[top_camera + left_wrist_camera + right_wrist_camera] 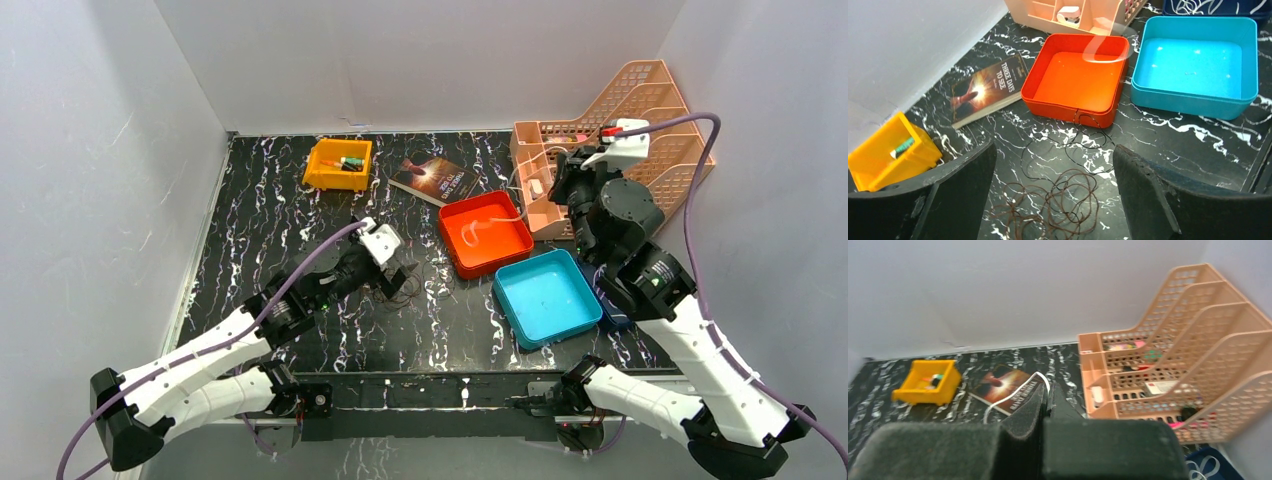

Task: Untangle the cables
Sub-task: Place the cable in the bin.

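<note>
whitish cable (1043, 377) vanishes between right gripper (1048, 391) fingers; dark cables (1060, 200) cropped below.

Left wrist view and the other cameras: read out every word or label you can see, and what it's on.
"THREE DAYS TO SEE": cover of the dark paperback book, left wrist view.
Smaller print under that title: too small to read.
The white card in the peach plastic mesh file organiser: too blurred.
</note>
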`<act>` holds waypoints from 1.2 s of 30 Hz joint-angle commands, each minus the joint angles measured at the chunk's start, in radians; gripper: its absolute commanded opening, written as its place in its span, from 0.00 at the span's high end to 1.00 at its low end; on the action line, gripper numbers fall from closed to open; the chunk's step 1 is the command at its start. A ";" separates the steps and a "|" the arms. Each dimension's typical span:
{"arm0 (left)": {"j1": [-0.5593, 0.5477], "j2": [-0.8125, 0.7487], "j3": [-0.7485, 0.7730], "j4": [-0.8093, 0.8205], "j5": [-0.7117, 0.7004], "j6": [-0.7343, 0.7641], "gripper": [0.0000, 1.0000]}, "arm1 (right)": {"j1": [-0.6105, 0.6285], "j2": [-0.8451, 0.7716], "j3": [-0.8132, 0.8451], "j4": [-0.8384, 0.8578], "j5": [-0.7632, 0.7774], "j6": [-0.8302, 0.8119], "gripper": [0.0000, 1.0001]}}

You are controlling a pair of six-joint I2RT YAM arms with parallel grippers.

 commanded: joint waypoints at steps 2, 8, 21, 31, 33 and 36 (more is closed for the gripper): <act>-0.004 -0.026 0.005 -0.005 -0.150 -0.204 0.13 | -0.001 0.057 0.095 -0.032 0.235 -0.074 1.00; -0.005 -0.006 0.069 -0.113 -0.253 -0.315 0.05 | -0.004 0.056 0.088 0.095 0.390 -0.182 1.00; -0.004 0.170 0.239 -0.289 -0.213 -0.417 0.02 | -0.125 0.162 0.138 0.101 0.337 -0.230 1.00; -0.005 0.182 0.253 -0.294 -0.206 -0.425 0.02 | -0.357 0.147 0.171 0.064 0.282 -0.186 1.00; -0.005 0.193 0.264 -0.303 -0.197 -0.422 0.02 | -0.389 0.132 0.148 0.095 0.300 -0.208 1.00; -0.005 0.213 0.287 -0.318 -0.175 -0.416 0.02 | -0.419 0.104 0.102 0.149 0.340 -0.240 1.00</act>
